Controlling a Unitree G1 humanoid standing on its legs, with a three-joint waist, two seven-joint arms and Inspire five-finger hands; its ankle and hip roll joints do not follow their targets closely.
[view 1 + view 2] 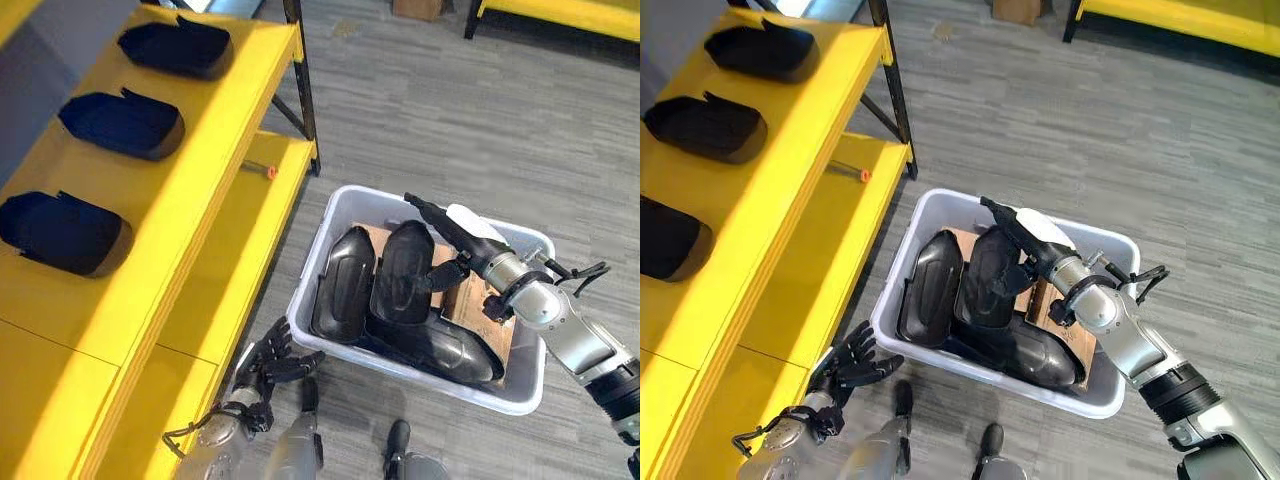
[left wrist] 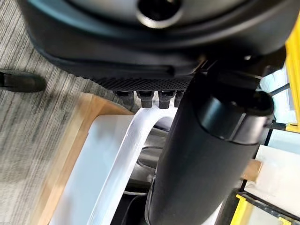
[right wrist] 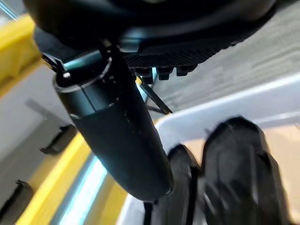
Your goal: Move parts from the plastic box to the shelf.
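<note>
Now, left eye view: the plastic box (image 1: 330, 215) sits just beside the yellow shelf (image 1: 215, 150). Black parts fill the box's shelf-side half; two of them, the left part (image 1: 342, 282) and the middle part (image 1: 402, 270), stand side by side, long axes running from the box's near wall toward its far wall, rounded ends at the far wall. A third, the bottom part (image 1: 450, 347), lies crosswise under them along the near wall. Brown cardboard (image 1: 478, 300) lines the box's other half. The right hand (image 1: 462, 243) is over the box, fingers straight and stretched toward the far wall, above the middle part; whether they touch it I cannot tell. Three shelved parts (image 1: 125, 123) lie in a row on the top board, well apart. The left hand (image 1: 268, 362) hangs outside the box's near corner, fingers spread and gripping nothing.

Right eye view: open floor lies on the box's side away from the shelf, and the lower board (image 1: 815, 255) is bare but for a small orange-tipped tool (image 1: 852, 172).

Left wrist view: the box's white rim (image 2: 133, 140) shows beyond the hand.

Right wrist view: the two upright parts are below the thumb (image 3: 117, 136), the shelf's yellow edge beyond.
</note>
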